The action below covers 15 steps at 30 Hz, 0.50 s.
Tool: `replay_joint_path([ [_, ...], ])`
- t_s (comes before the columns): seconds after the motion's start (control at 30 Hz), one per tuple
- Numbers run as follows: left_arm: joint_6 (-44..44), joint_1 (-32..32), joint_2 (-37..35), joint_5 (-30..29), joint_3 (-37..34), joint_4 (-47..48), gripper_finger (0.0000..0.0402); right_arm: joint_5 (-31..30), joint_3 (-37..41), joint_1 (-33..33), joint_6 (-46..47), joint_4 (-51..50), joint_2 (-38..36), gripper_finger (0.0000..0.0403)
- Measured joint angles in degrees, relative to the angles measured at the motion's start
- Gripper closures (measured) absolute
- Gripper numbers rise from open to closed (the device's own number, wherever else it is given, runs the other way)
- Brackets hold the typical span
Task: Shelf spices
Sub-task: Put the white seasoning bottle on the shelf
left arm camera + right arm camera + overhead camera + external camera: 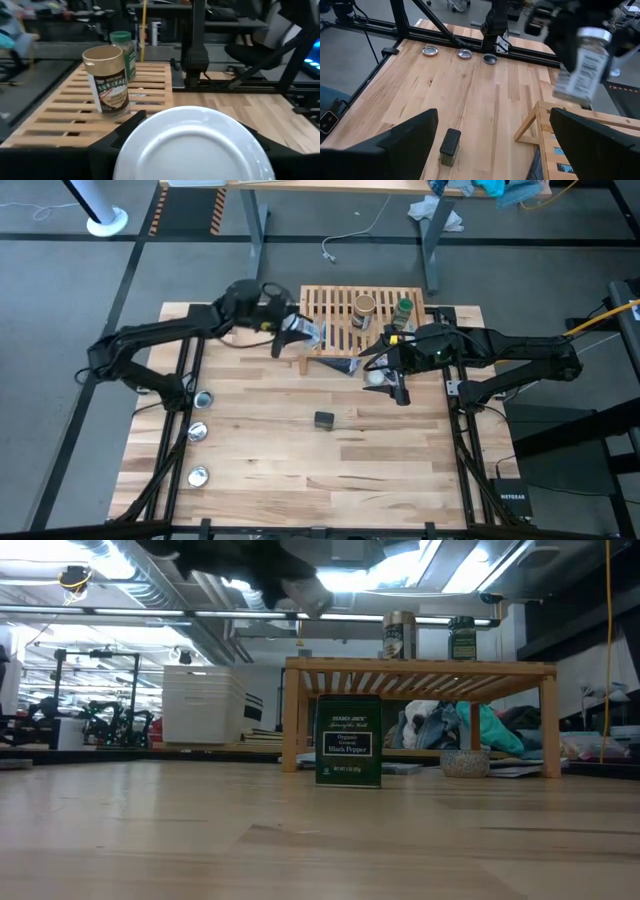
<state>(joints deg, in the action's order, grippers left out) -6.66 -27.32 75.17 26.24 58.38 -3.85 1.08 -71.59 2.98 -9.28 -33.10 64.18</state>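
My left gripper (300, 335) hovers at the shelf's (362, 320) left end, shut on the clear white-capped jar (582, 67), whose cap (190, 145) fills the left wrist view. The tan-brown jar (365, 305) and green-lidded jar (403, 308) stand upright on the shelf's slats. The dark tin (323, 419) stands on the tabletop, in front of the shelf in the low view (348, 740). My right gripper (494, 120) is open above the table by the shelf's near right corner, with the tin (450, 145) ahead of its fingers. My left gripper pinches the clear jar at its capped upper end (592, 37), one finger (127, 127) on either side of the cap. The fingers come in from the side, nearly level. The jar is lifted clear and hangs tilted below the fingers, bottom end (570, 95) lowest.
Three flat silver round pieces (197, 431) lie in a row along the table's left edge. A small pale round piece (377, 377) sits by the right gripper near the shelf's right leg. Bare wood (300, 470) spreads across the near half of the table.
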Motion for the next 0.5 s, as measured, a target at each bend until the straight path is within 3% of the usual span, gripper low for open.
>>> replay_joint_path([
  [0.27, -0.3, -4.6, 11.7, 10.7, 11.4, 0.1, 0.0216, 0.0, 0.0, 0.0, 0.0, 0.0, 0.0, 0.0013],
  [0.5, -0.7, -7.1, 20.8, 13.5, 21.1, 4.2, 0.0216, 0.0, 0.0, 0.0, 0.0, 0.0, 0.0, 0.0013],
])
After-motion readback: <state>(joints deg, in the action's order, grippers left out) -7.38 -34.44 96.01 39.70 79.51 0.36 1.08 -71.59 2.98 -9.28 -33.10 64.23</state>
